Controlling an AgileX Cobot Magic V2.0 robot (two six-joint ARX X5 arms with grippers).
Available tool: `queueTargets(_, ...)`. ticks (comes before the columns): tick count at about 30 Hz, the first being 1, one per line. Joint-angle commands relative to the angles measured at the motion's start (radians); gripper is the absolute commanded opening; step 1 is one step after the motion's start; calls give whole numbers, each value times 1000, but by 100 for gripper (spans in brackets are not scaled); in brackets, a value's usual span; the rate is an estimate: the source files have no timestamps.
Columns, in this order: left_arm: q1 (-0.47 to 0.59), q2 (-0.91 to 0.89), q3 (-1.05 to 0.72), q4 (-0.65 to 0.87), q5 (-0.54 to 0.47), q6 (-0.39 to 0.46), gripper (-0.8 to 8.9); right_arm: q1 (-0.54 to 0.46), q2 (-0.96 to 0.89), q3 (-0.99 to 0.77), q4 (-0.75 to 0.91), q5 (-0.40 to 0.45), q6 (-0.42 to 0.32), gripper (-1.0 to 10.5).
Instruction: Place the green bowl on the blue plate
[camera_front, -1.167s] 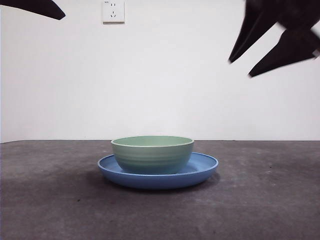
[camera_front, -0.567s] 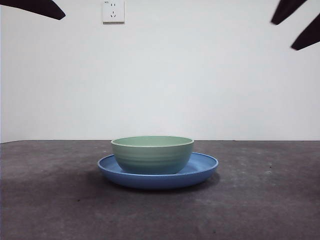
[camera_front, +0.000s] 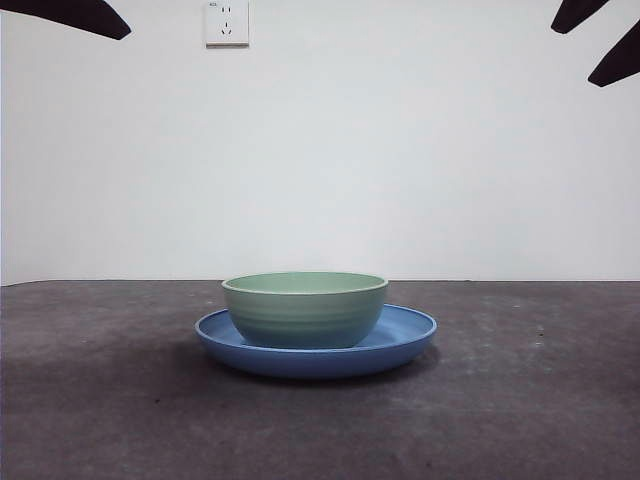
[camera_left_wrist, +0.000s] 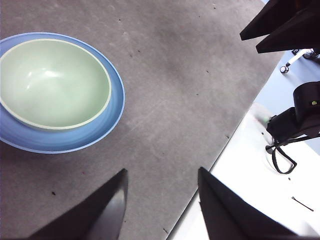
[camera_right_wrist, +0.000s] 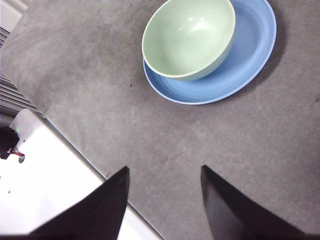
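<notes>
We logged the green bowl (camera_front: 305, 308) sitting upright inside the blue plate (camera_front: 405, 335) on a dark grey felt-like tabletop (camera_front: 520, 400) (white wall (camera_front: 400, 150), socket (camera_front: 227, 22) behind). Left gripper (camera_left_wrist: 161, 181) and right gripper (camera_right_wrist: 164, 178) hung raised, jaws apart, empty.

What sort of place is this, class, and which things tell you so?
Probably an indoor robot test bench: a grey table against a bare white wall with one socket, holding only a green bowl on a blue plate.
</notes>
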Motion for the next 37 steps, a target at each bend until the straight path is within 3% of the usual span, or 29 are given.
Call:
queueTargets(1,-6,6,9,11,5,9,212,6,7,17,11,-2,-13,229)
queueTargets(3,-6,6,9,10,5,9,168,6,7,17,10,-2,-13,200)
queueTargets(5,-6,6,9,11,5,9,17,6,7,17,9,0,-15,57)
queueTargets(6,-6,6,9,11,5,9,10,6,7,17,10,1,-20,-2)
queueTargets(33,-6,2,9,20,5,10,15,6,6,17,42,0,-31,8)
queueTargets(37,31,-55,9,63,-71,107,15,6,6,17,42,0,-31,8)
